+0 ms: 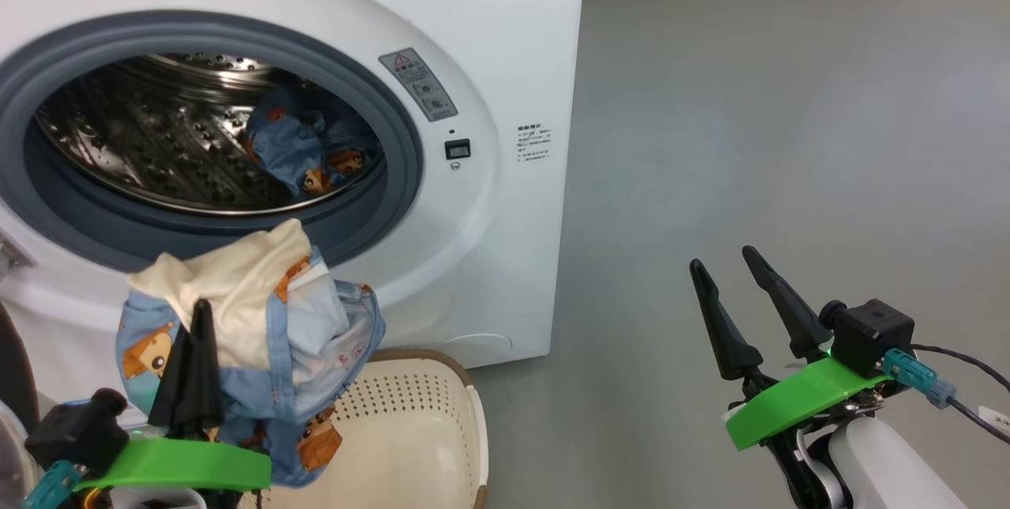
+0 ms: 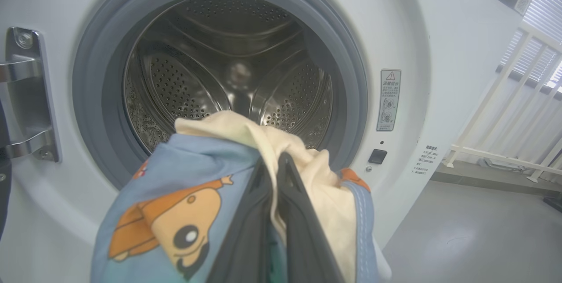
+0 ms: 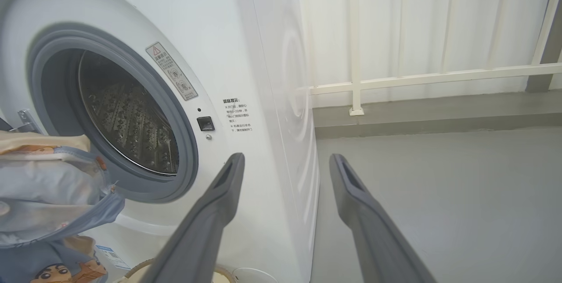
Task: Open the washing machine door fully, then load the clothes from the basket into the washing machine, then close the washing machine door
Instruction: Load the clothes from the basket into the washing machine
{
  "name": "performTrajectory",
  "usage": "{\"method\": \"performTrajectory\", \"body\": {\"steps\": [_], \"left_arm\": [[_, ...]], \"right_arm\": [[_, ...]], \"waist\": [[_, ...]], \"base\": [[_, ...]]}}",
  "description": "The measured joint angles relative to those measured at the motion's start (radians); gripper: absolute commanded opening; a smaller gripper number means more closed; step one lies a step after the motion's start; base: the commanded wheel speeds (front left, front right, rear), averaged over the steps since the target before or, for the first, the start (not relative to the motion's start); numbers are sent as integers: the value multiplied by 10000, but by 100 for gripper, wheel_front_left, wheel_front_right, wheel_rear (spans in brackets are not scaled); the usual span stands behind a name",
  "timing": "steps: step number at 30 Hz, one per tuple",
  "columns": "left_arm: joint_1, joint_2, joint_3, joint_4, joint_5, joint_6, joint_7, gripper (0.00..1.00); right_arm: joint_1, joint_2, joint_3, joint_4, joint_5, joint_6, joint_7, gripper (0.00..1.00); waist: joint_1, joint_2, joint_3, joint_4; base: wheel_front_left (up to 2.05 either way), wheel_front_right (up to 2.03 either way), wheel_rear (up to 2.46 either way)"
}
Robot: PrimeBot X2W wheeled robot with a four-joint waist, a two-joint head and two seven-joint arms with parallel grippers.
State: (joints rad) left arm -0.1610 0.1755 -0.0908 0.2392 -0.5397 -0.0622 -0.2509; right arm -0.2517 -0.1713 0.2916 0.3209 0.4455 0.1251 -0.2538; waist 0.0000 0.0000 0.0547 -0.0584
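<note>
Grey floor (image 1: 789,138) flanks the washing machine (image 1: 505,20), one printed piece (image 1: 308,146) in its drum (image 1: 142,146). Above the basket (image 1: 465,391), the left gripper (image 1: 202,312) pinches the clothes bundle (image 1: 260,296) between shut fingers; the right gripper (image 1: 722,258) holds its fingers wide, empty. Trailing folds could snag the gasket (image 1: 95,233) and spill.

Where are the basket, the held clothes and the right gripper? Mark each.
basket (image 1: 398,414): head view, perforated inner wall.
held clothes (image 1: 237,282): head view, cream cloth on top.
right gripper (image 1: 721,258): head view, midway between open fingertips.
</note>
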Motion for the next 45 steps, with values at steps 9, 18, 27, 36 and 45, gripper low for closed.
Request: {"method": "performTrajectory", "body": {"steps": [9, 18, 27, 36, 45], "left_arm": [[-1461, 88, 174, 671, 0, -180, -2, 0], [-3964, 276, 454, 2763, 75, -468, -44, 0], [-6704, 698, 1053, 4188, 456, -617, -46, 0], [-8509, 1223, 1085, 5427, 775, -623, -48, 0], [-9925, 1910, 978, 5985, 947, -633, -48, 0]], "right_arm": [[-57, 33, 2, -171, -58, 0, 0, 100], [-571, 138, -8, -355, -263, 0, 0, 100], [-1054, 472, -79, -669, -727, 0, 0, 100], [-1407, 819, -109, -1032, -945, 0, 0, 100], [-1565, 1076, -96, -1290, -1035, 0, 0, 100]], "waist": [[0, 0, 603, -79], [0, 0, 1556, -201], [0, 0, 2941, -527], [0, 0, 4292, -978], [0, 0, 5512, -1656]], "base": [[0, 0, 0], [0, 0, 0], [0, 0, 0], [0, 0, 0], [0, 0, 0]]}}
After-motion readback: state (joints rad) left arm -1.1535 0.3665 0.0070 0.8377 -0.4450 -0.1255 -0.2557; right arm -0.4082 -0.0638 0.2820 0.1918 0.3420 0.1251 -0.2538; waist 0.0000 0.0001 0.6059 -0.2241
